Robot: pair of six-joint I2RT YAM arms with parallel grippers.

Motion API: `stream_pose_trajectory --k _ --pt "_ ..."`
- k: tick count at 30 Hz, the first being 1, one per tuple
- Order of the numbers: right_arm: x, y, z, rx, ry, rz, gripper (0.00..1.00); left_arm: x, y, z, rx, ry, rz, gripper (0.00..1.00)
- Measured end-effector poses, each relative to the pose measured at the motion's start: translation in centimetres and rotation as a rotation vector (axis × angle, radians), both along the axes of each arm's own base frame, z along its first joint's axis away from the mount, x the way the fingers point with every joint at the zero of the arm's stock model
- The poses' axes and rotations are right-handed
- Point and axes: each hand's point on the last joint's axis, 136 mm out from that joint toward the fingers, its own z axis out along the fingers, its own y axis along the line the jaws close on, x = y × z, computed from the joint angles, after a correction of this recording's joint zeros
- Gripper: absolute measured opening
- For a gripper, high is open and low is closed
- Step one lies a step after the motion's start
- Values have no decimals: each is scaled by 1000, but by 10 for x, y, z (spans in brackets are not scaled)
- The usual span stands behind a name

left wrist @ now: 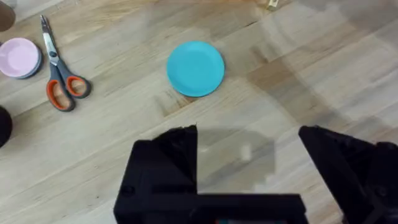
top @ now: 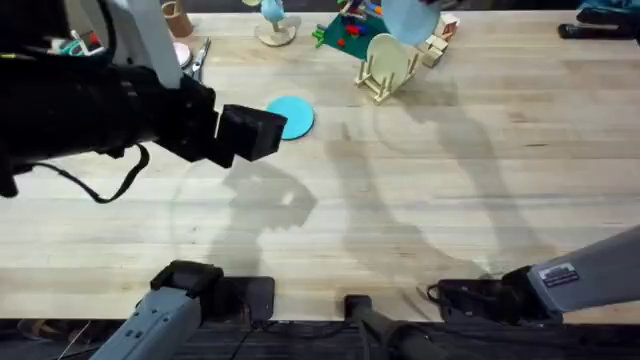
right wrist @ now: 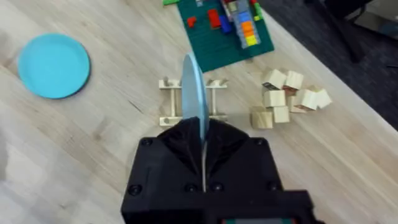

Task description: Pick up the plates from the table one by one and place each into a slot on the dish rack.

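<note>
The turquoise plate [top: 291, 116] [left wrist: 196, 68] [right wrist: 53, 65] lies flat on the table [top: 450, 200]. My left gripper [top: 255, 132] [left wrist: 249, 158] hovers just left of it, open, with only bare wood between its fingers. My right gripper [right wrist: 203, 149] is shut on the rim of the pale blue plate [right wrist: 193, 87]. That plate is seen edge-on above the middle of the dish rack [right wrist: 169, 102], between its pegs. From overhead the pale plate [top: 391, 55] is held in the air above the dish rack [top: 375, 88]. It does not rest in a slot.
A green block board [top: 345, 32] [right wrist: 224, 34] and loose wooden cubes [top: 437, 45] [right wrist: 286, 99] lie just behind and beside the rack. Orange-handled scissors [left wrist: 59, 81] and a pink dish [left wrist: 18, 57] sit at the far left. The near half of the table is bare wood.
</note>
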Motion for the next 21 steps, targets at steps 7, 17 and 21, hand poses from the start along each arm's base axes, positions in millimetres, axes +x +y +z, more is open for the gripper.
stream_pose_trajectory --k 7,17,21 --pt "5 21 -30 -12 59 41 28 0 0 0 0 0 0 995" --pt "15 26 -61 -31 111 52 28 0 0 0 0 0 0 995" --pt "16 26 -63 -33 111 54 28 0 0 0 0 0 0 995"
